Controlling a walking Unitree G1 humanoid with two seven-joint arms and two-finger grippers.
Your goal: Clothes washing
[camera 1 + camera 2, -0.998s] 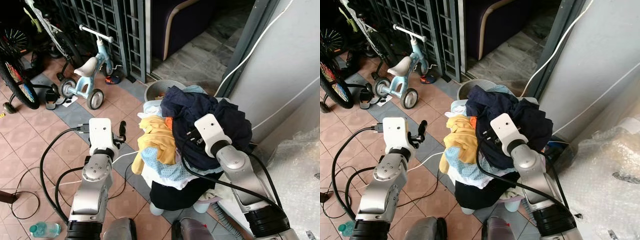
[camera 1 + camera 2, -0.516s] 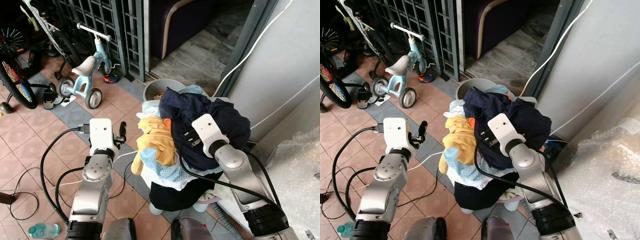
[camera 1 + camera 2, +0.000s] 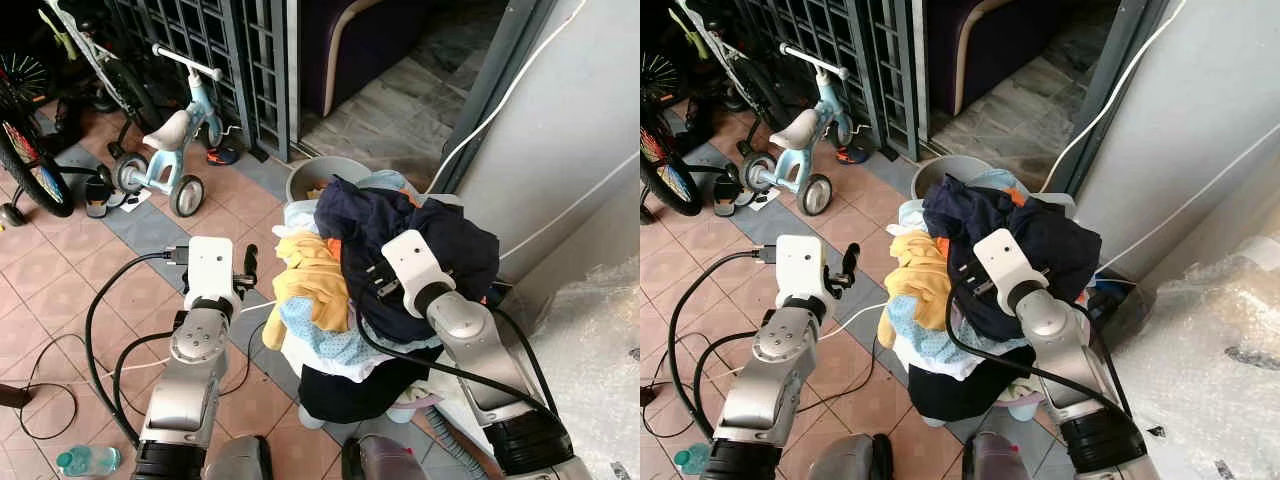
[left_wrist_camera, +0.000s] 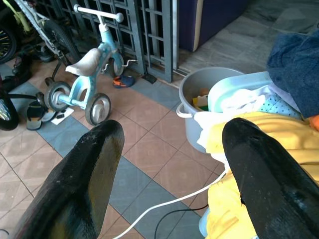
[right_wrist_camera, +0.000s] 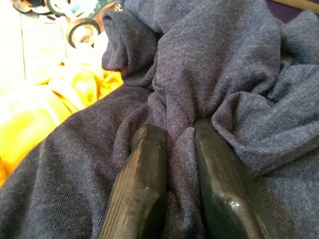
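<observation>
From the head views, a heap of laundry [image 3: 345,300] overflows a pale basket on the tiled floor [image 3: 90,260], with a navy garment [image 3: 440,250] on top and a yellow garment [image 3: 315,280] on its left flank. Behind the heap stands a grey bucket [image 3: 318,176] with small items inside. The right pincer [image 5: 172,164] is buried in the navy cloth; the left pincer [image 3: 247,268] hovers just left of the heap. A child's tricycle [image 3: 175,140] and a metal gate [image 3: 250,60] stand beyond, and a bottle [image 3: 85,460] lies near the feet.

The left wrist view shows the left fingers [image 4: 84,179] spread wide, holding nothing, the bucket between them.

The right wrist view shows the fingers pinching a fold of navy cloth.
</observation>
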